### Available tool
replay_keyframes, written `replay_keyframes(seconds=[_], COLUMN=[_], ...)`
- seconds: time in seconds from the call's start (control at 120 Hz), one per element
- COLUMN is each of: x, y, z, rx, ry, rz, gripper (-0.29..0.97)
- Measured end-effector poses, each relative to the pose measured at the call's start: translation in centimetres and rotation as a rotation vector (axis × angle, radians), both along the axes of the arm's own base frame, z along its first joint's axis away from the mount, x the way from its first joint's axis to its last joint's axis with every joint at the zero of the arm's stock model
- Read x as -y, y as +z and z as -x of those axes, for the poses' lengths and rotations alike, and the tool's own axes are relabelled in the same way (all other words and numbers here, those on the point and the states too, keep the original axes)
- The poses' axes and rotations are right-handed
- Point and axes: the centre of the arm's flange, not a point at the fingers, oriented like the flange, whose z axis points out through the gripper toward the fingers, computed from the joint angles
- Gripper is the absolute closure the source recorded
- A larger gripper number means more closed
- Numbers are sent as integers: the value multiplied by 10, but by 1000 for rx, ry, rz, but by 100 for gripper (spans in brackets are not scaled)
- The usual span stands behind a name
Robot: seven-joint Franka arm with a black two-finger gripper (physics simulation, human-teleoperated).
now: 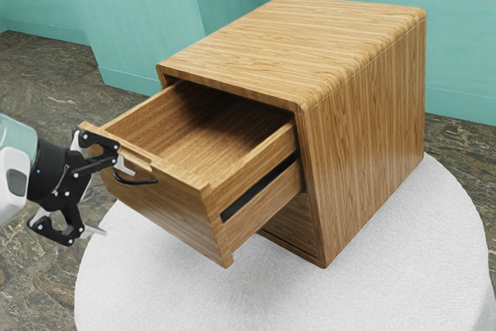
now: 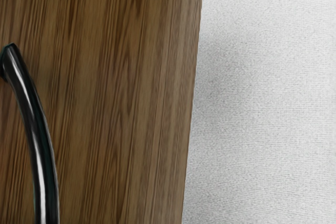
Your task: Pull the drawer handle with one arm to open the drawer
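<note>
Gripper (image 1: 110, 199) position: foreground at the exterior view's left, directly in front of the drawer face, with the arm entering from that side. Its two black fingers (image 1: 97, 143) are spread wide, one high and one low, and grasp nothing; the upper fingertip sits just beside the near end of the handle (image 1: 136, 182), and contact cannot be confirmed. This handle is a thin, curved black bar mounted on the drawer front (image 2: 115, 98), and in the wrist view it arcs close to the camera across the wood grain. Drawer (image 1: 201, 137) status: pulled well out of the cabinet (image 1: 364, 129), with its bare wooden interior exposed and a dark slide rail visible along its side. Beneath the cabinet is a round white table (image 1: 403, 269), whose textured surface lies past the edge of the drawer front in the wrist view. Surroundings: dark stone-patterned floor (image 1: 46, 75) and teal walls (image 1: 132, 5)
</note>
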Motion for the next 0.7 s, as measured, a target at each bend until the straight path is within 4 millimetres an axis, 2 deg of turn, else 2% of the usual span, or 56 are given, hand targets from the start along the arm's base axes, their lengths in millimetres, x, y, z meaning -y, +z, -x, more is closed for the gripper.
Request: replay_keyframes(seconds=[0.358, 0.458, 0.7], x=[3, 3, 4], y=[-1, 5, 8], z=[8, 15, 18], rx=[-12, 2, -6], ry=[-14, -16, -19], rz=[2, 3, 2], gripper=[0, 9, 2])
